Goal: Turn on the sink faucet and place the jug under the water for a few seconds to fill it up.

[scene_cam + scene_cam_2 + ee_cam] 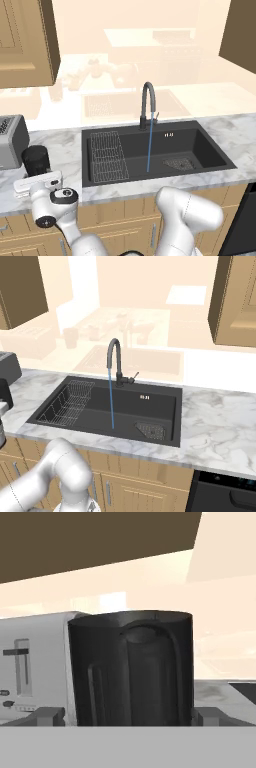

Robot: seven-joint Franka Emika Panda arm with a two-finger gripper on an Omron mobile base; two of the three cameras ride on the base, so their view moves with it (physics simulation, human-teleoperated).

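The tall, slim dark grey gooseneck faucet [147, 102] is already running, sending a thin straight blue stream of water [149, 145] down into the wide black rectangular sink basin [200, 145]. The small black matte cylindrical jug [36, 159] is standing on the marbled white counter [65, 150] at 9 o'clock from the sink, just beside the silver toaster [11, 140]. The two-finger gripper [128, 716] is sitting level with the jug, its 2 grey fingertips [47, 715] spread wide and flanking the body at 3 and 9 o'clock, not yet visibly pressing it. The jug is looking rigid and probably light while empty, though its smooth wall may be slippery; squeezing low across the body, clear of the handle facing the hand camera, seems safest, and it will be getting heavier once filling.
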